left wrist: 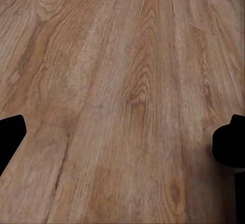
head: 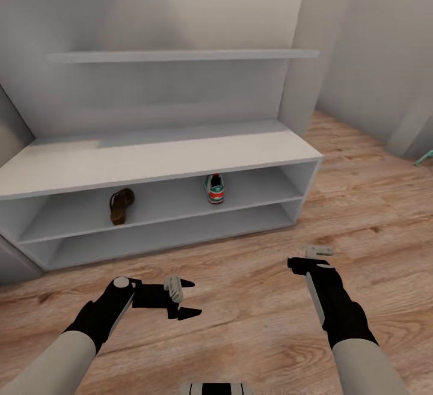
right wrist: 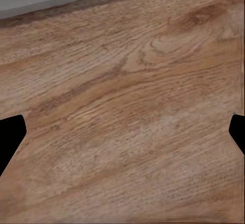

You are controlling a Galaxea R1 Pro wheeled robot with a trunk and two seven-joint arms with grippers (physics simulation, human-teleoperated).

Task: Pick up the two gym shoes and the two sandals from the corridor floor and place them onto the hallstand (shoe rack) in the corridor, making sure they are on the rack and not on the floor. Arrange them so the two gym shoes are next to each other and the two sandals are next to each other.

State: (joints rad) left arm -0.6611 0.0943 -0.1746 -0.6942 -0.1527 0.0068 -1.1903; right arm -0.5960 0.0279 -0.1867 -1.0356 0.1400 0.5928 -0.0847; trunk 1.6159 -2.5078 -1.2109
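Tools empty; brown sandal, white green-striped sneaker shelved apart.

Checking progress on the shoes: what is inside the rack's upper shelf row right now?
One sandal toward the left and one gym shoe toward the right, apart, on the rack's upper shelf. The shelf's back is shadowed.

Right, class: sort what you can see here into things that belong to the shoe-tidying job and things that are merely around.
Belongs to the job:
- sandal, on the upper shelf row
- gym shoe, same row, well apart from the sandal
- hallstand
- corridor floor
- left gripper and right gripper, both open, holding nothing

Just around:
- wall shelf
- teal object at the right edge, too cut off to identify
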